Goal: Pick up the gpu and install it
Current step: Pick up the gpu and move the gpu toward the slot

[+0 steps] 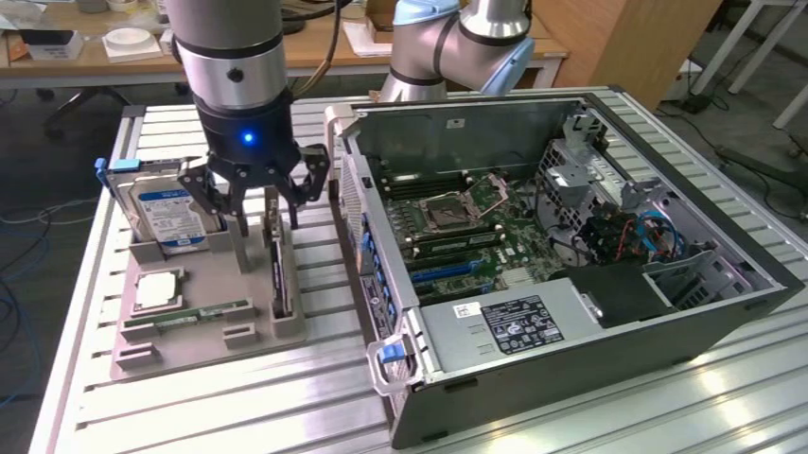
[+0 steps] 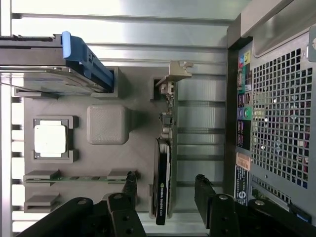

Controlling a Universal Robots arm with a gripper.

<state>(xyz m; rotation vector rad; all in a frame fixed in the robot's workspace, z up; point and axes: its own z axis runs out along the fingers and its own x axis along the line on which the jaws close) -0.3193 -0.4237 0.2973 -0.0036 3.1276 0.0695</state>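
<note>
The gpu (image 1: 275,271) is a thin black card that stands on edge in a slot of the grey parts tray (image 1: 202,342), on the side nearest the computer case. In the wrist view the gpu (image 2: 164,165) runs lengthwise, and its silver bracket (image 2: 176,74) is at the far end. My gripper (image 1: 259,200) hangs just above the card's middle. It is open, with one finger on each side of the card and nothing held. In the wrist view the gripper (image 2: 166,190) has its black fingers (image 2: 129,186) apart, clear of the card's faces.
The tray also holds an upright hard drive (image 1: 169,215) with a blue label, a CPU (image 1: 158,290) and a green memory stick (image 1: 189,315). The open computer case (image 1: 707,312) lies at the exterior view's right, with its motherboard slots (image 1: 442,272) exposed. The case wall (image 2: 237,123) is close beside the tray.
</note>
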